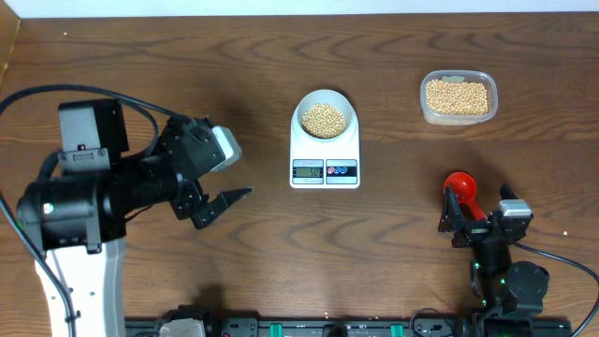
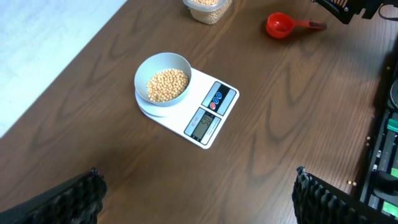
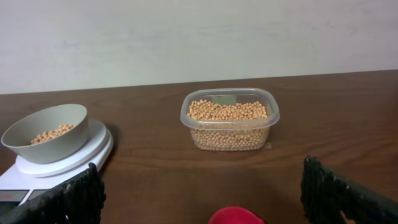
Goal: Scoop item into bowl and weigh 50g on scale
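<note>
The pale bowl stands on the white scale at mid table and holds a layer of beige beans. The left wrist view shows the bowl, its beans and the scale. The right wrist view shows the bowl on the scale at left. My left gripper is open and empty, left of the scale. My right gripper is open at the front right, with a red scoop lying just ahead of its fingers.
A clear plastic tub full of beans stands at the back right, also seen in the right wrist view and the left wrist view. The red scoop shows in the left wrist view too. The scale's display reads about 50.
</note>
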`<state>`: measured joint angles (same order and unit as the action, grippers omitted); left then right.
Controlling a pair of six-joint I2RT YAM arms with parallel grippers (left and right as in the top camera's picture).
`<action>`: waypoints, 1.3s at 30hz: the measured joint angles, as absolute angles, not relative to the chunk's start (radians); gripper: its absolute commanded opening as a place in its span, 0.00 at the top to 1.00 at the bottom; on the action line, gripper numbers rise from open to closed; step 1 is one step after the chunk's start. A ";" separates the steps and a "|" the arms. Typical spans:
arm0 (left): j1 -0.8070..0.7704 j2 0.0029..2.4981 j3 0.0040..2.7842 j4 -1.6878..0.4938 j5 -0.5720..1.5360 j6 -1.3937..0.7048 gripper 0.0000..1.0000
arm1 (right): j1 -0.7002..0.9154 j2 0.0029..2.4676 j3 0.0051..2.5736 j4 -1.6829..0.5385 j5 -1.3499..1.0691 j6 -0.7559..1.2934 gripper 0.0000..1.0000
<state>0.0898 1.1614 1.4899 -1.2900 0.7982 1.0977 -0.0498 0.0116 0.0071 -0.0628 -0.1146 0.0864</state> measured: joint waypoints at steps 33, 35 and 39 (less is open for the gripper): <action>0.090 0.897 1.490 -1.290 0.798 1.100 0.02 | -0.050 0.012 0.007 -0.063 -0.115 0.086 0.01; 0.090 0.897 1.490 -1.290 0.798 1.100 0.02 | -0.050 0.012 0.007 -0.063 -0.115 0.086 0.01; 0.090 0.897 1.490 -1.290 0.798 1.100 0.02 | -0.050 0.012 0.007 -0.063 -0.115 0.086 0.01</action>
